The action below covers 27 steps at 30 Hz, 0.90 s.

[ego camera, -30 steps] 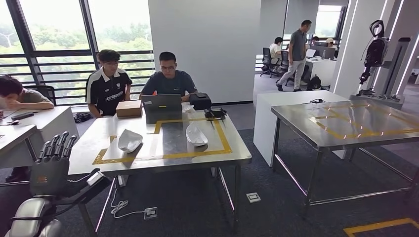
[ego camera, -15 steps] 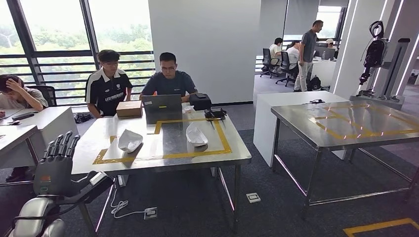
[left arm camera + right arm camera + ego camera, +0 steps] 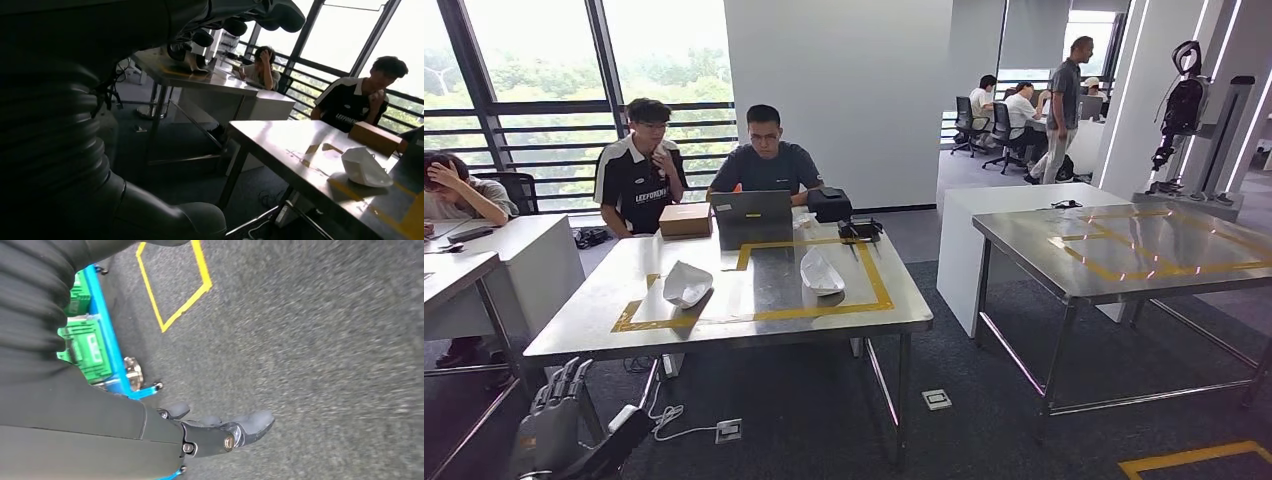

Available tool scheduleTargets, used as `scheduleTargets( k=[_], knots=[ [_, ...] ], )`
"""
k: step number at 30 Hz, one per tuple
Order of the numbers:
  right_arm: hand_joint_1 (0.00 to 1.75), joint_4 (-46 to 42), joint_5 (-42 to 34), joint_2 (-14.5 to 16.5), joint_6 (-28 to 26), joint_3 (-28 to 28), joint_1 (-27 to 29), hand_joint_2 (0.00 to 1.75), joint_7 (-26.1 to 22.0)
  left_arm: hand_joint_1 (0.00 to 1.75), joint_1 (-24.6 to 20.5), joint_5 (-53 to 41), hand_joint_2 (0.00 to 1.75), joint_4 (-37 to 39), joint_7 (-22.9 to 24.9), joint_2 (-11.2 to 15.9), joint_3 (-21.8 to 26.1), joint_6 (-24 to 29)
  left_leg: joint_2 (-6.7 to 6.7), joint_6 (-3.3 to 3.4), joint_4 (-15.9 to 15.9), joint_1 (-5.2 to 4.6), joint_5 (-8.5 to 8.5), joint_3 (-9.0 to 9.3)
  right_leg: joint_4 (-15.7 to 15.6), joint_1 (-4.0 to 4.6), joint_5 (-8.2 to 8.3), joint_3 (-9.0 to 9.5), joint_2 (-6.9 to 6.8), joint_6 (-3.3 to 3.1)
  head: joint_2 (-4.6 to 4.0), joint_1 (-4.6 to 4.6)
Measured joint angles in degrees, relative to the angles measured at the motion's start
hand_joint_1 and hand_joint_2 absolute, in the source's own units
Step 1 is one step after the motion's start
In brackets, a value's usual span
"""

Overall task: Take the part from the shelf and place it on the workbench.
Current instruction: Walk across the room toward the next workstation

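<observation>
2 white moulded parts (image 3: 687,284) on steel workbench (image 3: 754,325), laptop (image 3: 752,218) behind, left hand (image 3: 552,420) spread empty below, right hand (image 3: 220,432) extended empty.

white parts (image 3: 687,285), yellow tape border (image 3: 876,275) on silver workbench (image 3: 724,335), brown box (image 3: 685,219), dark grey carpet (image 3: 984,420)

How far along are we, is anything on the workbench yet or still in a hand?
Done: two white parts lie inside the yellow tape on the workbench. In hand: nothing; the left hand hangs open below the bench edge, and the right hand hangs open over the floor. Left: I cannot tell whether more parts remain.
</observation>
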Motion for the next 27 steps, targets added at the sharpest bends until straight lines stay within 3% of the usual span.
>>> scheduleTargets(
  k=[10,12,14,16,22,27],
  knots=[
    [0.0,-1.6,-12.6,-0.5,0.3,9.6,2.1,1.75,0.2,0.0,9.9,10.4,1.75,0.7,4.3,-1.3,0.7,-4.3,-0.01,0.01,0.0,0.0,-0.01,-0.17,0.0,0.0,-0.01,-0.15,-0.01,0.01,0.0,0.0],
    [0.0,-1.9,-15.2,-0.7,0.3,11.5,2.6,1.75,0.2,0.0,11.9,12.5,0.87,0.9,5.2,-1.6,1.1,-5.2,-0.01,0.01,0.0,0.0,-0.02,-0.2,0.0,0.0,-0.01,-0.18,-0.01,0.01,0.0,0.0],
    [0.0,-2.2,-17.7,-0.8,0.3,13.6,3.1,0.87,0.3,0.0,13.9,14.7,0.0,1.2,6.1,-1.8,1.3,-6.0,-0.01,0.01,0.0,0.0,-0.02,-0.24,0.0,0.0,-0.01,-0.22,-0.01,0.01,0.0,0.0],
    [0.0,-2.6,-20.3,-1.0,0.3,15.8,3.6,0.0,0.3,0.0,15.9,16.7,0.0,1.4,7.0,-2.1,1.4,-6.9,-0.01,0.02,0.0,0.0,-0.02,-0.28,0.0,0.0,-0.01,-0.26,-0.01,0.01,0.0,0.0],
    [0.0,-3.6,-27.9,-1.3,0.4,22.0,4.8,0.0,0.7,0.0,21.7,22.9,0.0,2.1,9.6,-2.9,2.2,-9.6,-0.01,0.03,0.0,0.0,-0.03,-0.38,0.0,0.0,-0.05,-0.34,-0.02,0.0,0.0,0.0],
    [0.0,-4.6,-34.3,-1.6,0.4,27.1,5.9,0.0,4.8,0.0,26.7,28.2,0.0,2.7,11.8,-3.7,2.9,-11.8,-0.02,0.05,0.0,0.0,-0.05,-0.46,0.0,0.0,-0.06,-0.41,-0.03,0.0,0.0,0.0]
  ],
)
